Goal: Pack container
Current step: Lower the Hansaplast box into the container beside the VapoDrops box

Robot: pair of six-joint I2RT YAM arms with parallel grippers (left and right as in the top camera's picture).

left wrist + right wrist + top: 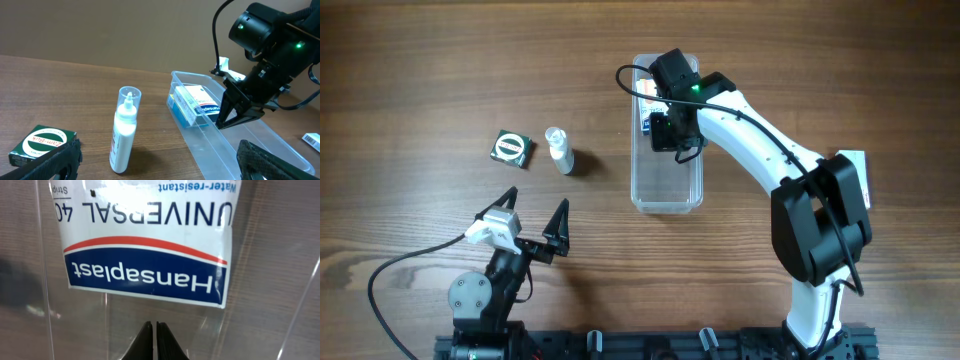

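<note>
The container (668,182) is a long clear tub at the table's centre, and a white and blue Hansaplast box (646,106) lies in its far end. My right gripper (668,138) hangs inside the tub just short of that box, shut and empty. In the right wrist view its closed tips (154,326) point at the box (145,240) over the clear floor of the container (250,322). My left gripper (533,222) stands wide open near the front edge, holding nothing. A white bottle (124,132) and a green box (42,142) stand on the wood ahead of it.
In the overhead view the bottle (559,150) and green box (510,148) sit left of the container. The right arm (760,140) reaches across from the right. A small white item (311,139) lies to the right of the tub (240,145).
</note>
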